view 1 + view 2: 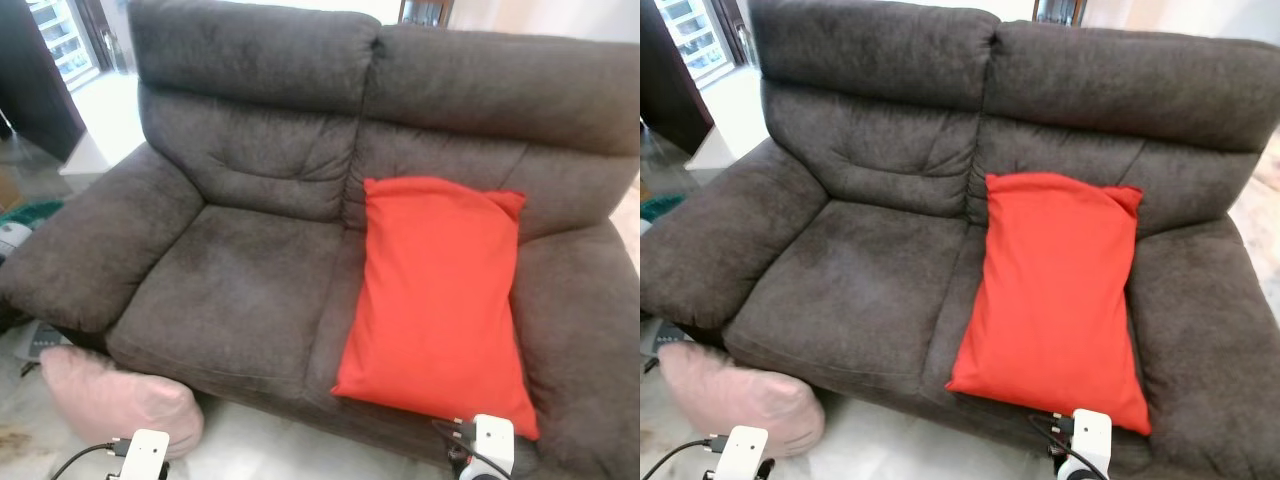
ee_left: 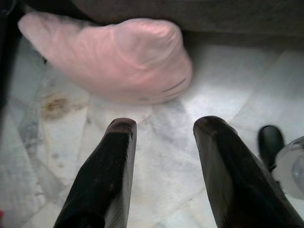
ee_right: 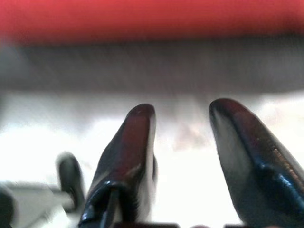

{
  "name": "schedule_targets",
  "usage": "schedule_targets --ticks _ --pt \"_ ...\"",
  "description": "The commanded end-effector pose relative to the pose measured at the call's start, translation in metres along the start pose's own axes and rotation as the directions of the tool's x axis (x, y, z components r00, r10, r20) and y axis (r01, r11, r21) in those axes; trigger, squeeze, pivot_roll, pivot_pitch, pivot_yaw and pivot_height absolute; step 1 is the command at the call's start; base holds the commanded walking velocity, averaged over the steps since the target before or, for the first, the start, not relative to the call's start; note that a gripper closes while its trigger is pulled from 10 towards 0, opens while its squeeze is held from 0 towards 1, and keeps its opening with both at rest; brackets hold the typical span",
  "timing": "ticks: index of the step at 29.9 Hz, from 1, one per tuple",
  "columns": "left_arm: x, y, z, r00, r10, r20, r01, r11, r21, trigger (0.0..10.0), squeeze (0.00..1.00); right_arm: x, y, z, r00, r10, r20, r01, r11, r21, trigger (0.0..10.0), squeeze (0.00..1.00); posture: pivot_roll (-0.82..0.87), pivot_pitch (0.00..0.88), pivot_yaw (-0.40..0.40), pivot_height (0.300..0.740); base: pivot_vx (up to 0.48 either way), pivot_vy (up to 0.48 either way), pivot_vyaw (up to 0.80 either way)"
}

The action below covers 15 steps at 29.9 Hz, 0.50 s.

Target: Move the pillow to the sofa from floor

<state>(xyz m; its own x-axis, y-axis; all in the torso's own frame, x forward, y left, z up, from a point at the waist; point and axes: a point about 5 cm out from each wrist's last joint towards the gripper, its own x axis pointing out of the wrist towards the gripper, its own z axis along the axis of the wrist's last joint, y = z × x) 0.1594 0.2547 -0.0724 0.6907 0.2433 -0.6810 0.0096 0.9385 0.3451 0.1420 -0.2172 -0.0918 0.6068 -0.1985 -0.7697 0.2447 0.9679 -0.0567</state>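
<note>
Pink pillow (image 1: 115,398) on the floor (image 2: 156,142) against the sofa (image 1: 250,270) front; left gripper (image 2: 164,126), fingers apart, short of it, right gripper (image 3: 183,114) over by the red pillow, so shallow pinching risks slippage.

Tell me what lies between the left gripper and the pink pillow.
Bare marble floor: the left wrist view shows nothing between the open left gripper and the pink pillow.

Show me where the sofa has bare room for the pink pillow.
The left seat cushion is bare, bordered by the left armrest and the red pillow. The right seat is crowded: the red pillow covers it. The pink pillow lies on the floor.
</note>
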Motion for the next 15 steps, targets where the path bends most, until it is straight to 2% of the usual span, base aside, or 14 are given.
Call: schedule_targets --ticks 1,4,7,11,15 --pt "-0.004 0.003 -0.012 0.998 0.012 -0.056 -0.013 1.000 -0.018 10.0 0.00 -0.006 -0.003 -0.023 0.994 -0.026 -0.103 0.027 1.000 0.005 10.0 0.00 0.14 0.068 0.000 0.740 0.000 0.356 0.00" --pt "-0.005 0.005 -0.017 0.996 0.020 -0.088 -0.022 1.000 -0.019 10.0 0.00 -0.010 0.006 -0.033 0.991 0.019 -0.135 -0.020 1.000 -0.001 10.0 0.00 0.14 0.072 0.003 0.740 0.000 0.356 0.00" --pt "-0.006 0.005 -0.021 0.994 0.017 -0.106 -0.020 1.000 -0.022 10.0 0.00 -0.010 0.009 -0.033 0.990 0.017 -0.137 -0.017 1.000 -0.002 10.0 0.00 0.14 0.073 0.008 0.740 0.000 0.354 0.00" --pt "-0.009 -0.001 -0.029 0.990 0.001 -0.143 -0.004 1.000 -0.018 10.0 0.00 -0.007 0.026 -0.028 0.987 0.078 -0.143 -0.081 0.997 -0.014 10.0 0.00 0.13 0.073 0.010 0.740 0.000 0.365 0.00" --pt "-0.010 -0.002 -0.030 0.989 0.002 -0.151 -0.006 1.000 -0.027 10.0 0.00 -0.006 0.029 -0.026 0.986 0.090 -0.143 -0.093 0.996 -0.015 10.0 0.00 0.13 0.074 0.006 0.740 0.000 0.382 0.00"
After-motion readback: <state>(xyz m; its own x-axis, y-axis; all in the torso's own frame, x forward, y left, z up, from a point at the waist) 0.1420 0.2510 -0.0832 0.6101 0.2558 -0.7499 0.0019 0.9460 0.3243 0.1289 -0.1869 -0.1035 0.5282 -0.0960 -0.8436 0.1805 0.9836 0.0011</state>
